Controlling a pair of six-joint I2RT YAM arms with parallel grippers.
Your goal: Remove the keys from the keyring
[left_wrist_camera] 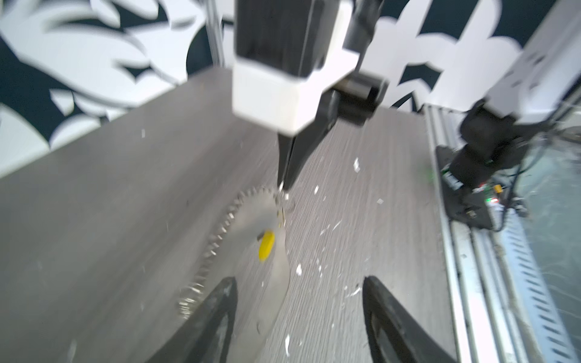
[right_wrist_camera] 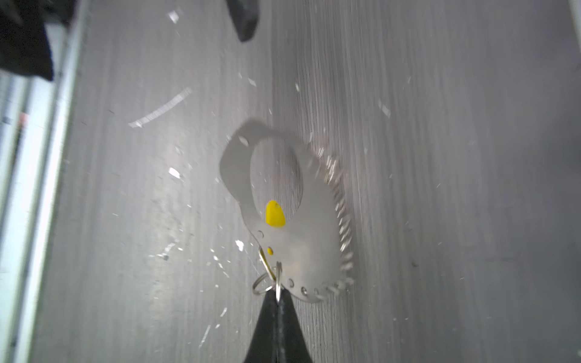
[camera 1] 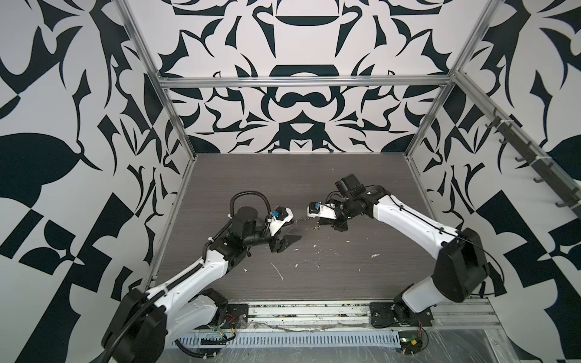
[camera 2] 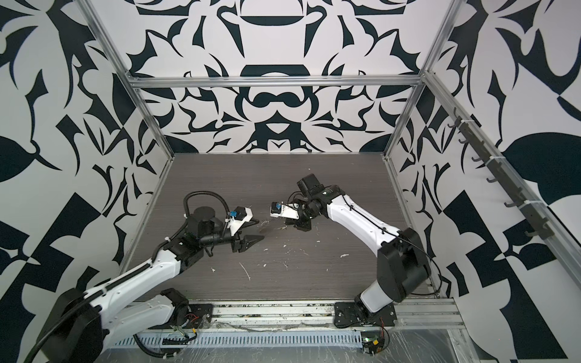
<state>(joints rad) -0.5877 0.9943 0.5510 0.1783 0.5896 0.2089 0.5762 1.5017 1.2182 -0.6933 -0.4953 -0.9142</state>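
Observation:
The keyring (right_wrist_camera: pixel 234 163) is a pale-grey hoop with a silvery chain (right_wrist_camera: pixel 341 220) along one edge. The keys show as a small yellow tag (right_wrist_camera: pixel 275 214) lying on the hoop. My right gripper (right_wrist_camera: pixel 278 295) is shut on a small silvery ring (right_wrist_camera: pixel 261 284) at the hoop's end. In the left wrist view the keyring (left_wrist_camera: pixel 276 276) stretches from the right gripper (left_wrist_camera: pixel 284 185) toward my left gripper (left_wrist_camera: pixel 298 298). The left gripper is open, and the hoop's free end lies below its fingers (left_wrist_camera: pixel 220 301). The yellow tag (left_wrist_camera: pixel 266 246) sits midway. In both top views the grippers (camera 1: pixel 290 240) (camera 2: pixel 287 223) face each other.
White flecks and scraps (camera 1: pixel 278 272) litter the grey wood-grain table (camera 1: pixel 283 182). Aluminium frame rails (camera 1: pixel 415 163) edge the table, with patterned walls behind them. A perforated metal strip (camera 1: pixel 283 339) and the arm bases run along the front edge.

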